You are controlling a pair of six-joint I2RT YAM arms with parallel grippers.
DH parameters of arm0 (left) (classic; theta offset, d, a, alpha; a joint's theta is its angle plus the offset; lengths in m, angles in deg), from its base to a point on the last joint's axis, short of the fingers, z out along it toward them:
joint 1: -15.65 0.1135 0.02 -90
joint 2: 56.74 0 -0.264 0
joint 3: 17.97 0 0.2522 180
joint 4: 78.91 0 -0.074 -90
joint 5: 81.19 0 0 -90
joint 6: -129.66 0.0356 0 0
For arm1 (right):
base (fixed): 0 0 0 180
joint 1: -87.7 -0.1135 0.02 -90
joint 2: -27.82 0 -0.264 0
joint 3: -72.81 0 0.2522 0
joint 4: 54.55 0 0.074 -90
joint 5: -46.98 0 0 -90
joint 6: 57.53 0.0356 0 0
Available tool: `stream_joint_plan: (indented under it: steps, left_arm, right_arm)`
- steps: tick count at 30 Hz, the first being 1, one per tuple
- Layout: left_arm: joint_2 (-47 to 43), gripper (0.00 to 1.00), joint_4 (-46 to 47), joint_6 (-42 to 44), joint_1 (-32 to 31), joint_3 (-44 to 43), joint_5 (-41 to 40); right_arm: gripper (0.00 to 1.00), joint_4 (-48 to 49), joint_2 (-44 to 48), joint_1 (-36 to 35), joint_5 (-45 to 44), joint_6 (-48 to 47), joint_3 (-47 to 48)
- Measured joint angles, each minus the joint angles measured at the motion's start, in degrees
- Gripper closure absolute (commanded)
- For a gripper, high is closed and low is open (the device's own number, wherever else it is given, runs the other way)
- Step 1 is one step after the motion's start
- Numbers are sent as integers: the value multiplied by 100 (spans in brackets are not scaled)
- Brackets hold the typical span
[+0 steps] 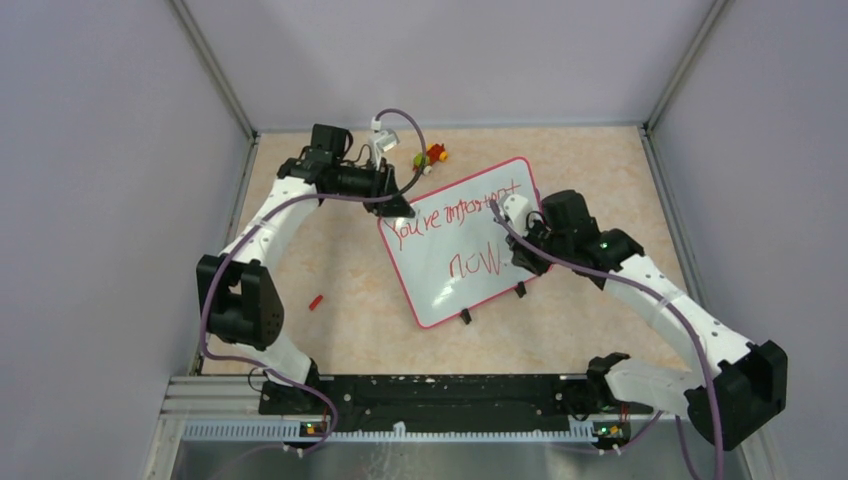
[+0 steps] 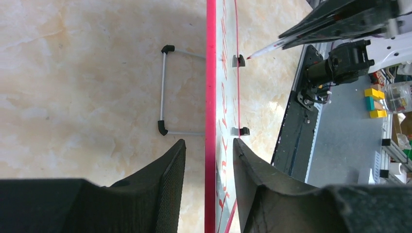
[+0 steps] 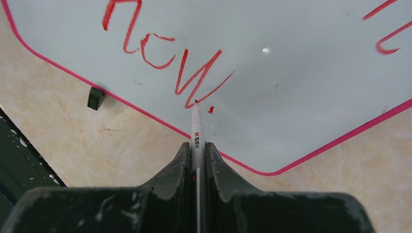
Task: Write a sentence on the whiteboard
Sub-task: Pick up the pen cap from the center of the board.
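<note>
2 grippers: left gripper (image 2: 209,145) loosely straddles whiteboard (image 1: 462,238) rim; right gripper (image 3: 197,145) pinches marker (image 3: 196,127) at sentence (image 1: 455,213).

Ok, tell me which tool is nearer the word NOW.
Right. The right tool holds the marker, tip at the W of NOW; the left tool straddles the whiteboard rim by "You're".

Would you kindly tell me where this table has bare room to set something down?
The widest bare patch of beige tabletop lies between the pink-rimmed whiteboard, the small red piece and the black base rail. The far right corner is also bare. It is crowded around the left gripper and the coloured toys.
</note>
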Motion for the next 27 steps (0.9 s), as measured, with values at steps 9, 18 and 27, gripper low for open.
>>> stream_joint_plan:
  steps: [9,18,27]
  left_arm:
    - [-68,38,-101,-179,328,-688,-96]
    - [-321,39,-1333,549,1884,-1735,-74]
    - [-765,46,-2765,2337,2909,-483,-1191]
  right_arm:
    - [100,-142,234,0,741,173,874]
    - [100,144,238,0,1429,634,896]
    - [100,358,254,0,2087,772,597]
